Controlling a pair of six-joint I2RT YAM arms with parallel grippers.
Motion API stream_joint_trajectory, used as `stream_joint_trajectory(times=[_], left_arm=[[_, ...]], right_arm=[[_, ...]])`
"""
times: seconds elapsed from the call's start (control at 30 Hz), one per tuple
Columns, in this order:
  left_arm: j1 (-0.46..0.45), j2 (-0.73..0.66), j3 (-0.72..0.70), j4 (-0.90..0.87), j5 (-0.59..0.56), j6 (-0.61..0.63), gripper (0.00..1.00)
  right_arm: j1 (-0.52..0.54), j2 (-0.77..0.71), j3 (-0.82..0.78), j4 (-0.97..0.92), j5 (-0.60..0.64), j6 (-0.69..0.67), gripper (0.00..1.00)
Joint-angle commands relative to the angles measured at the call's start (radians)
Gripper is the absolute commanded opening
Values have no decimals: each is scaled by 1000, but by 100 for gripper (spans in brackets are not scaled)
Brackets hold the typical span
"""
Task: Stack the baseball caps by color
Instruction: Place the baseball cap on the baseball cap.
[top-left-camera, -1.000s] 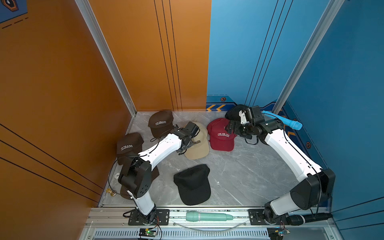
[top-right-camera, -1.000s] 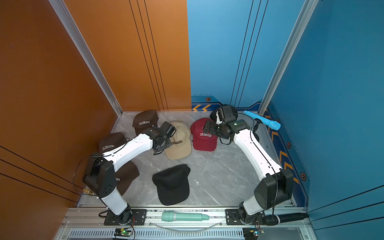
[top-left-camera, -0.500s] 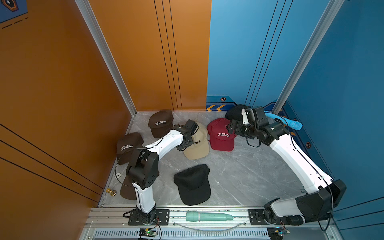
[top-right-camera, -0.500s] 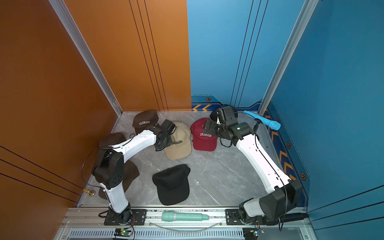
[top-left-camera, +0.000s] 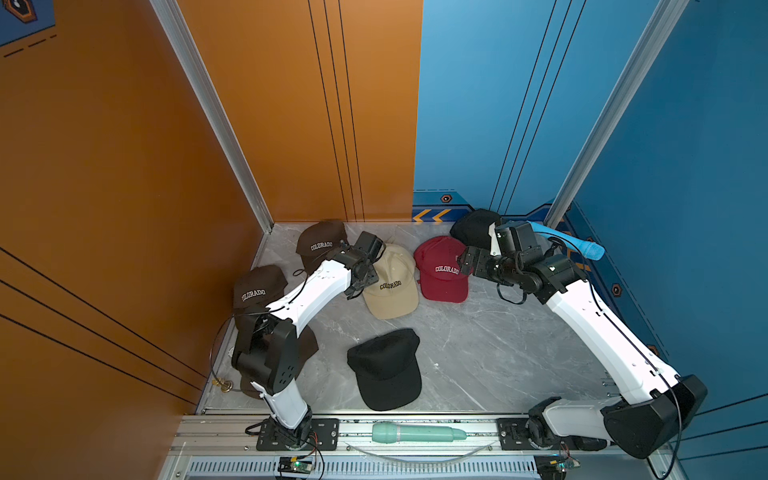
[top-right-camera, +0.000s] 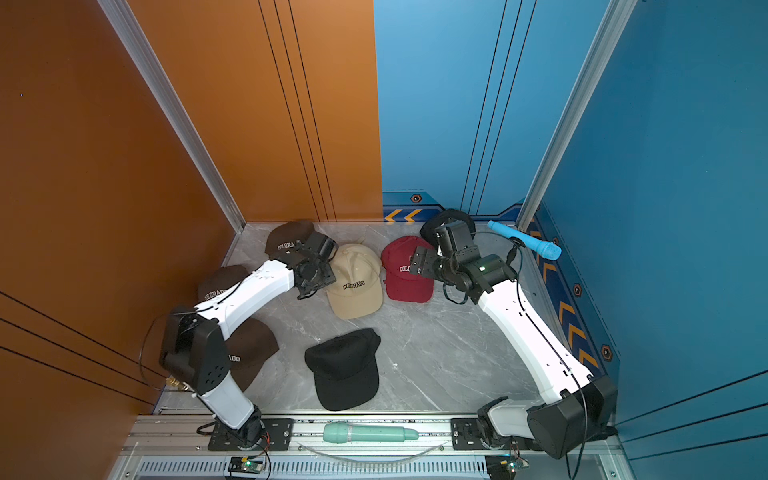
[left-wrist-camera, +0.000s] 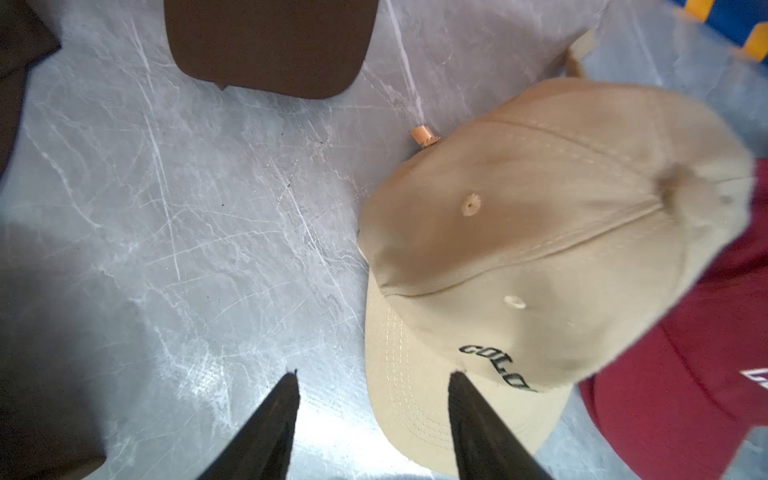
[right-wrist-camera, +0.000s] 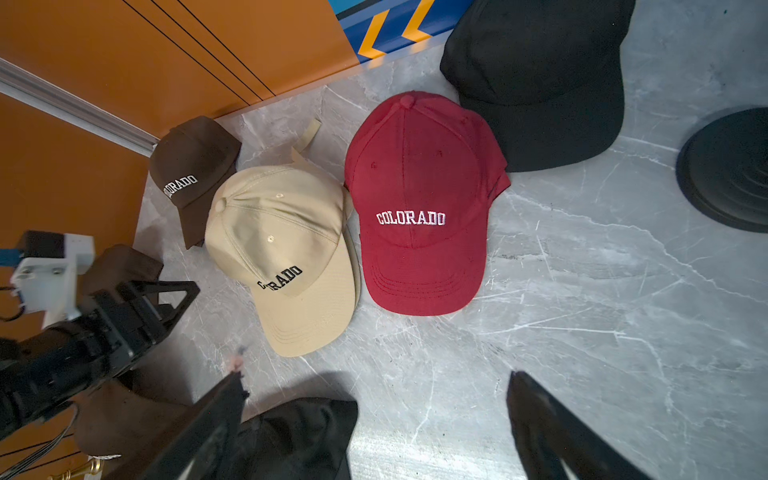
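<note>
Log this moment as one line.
left gripper: open, empty, beside beige cap | right gripper: open, empty, near red cap | front black cap: apart from rear black cap

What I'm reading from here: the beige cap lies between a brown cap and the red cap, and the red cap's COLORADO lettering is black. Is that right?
Not quite. The lettering on the red cap is white, not black; the black lettering is on the beige cap. The right wrist view shows both clearly. The rest holds: the beige cap lies between a brown cap and the red cap.
</note>
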Motion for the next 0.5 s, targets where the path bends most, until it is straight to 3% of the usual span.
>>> stream_joint_trajectory(times=[0.0,0.2,0.47], left_arm=[[-7,-68,-59,-16,-14,-42,58],[-90,-54,-122,-15,-3,-96,55],[-130,65,-78,22,6,-102,53]], right_arm=[[1,51,34,-8,-18,-20,100],[-9,128,103,-8,-66,-50,100],[-41,189,150,-17,-131,-77,100]])
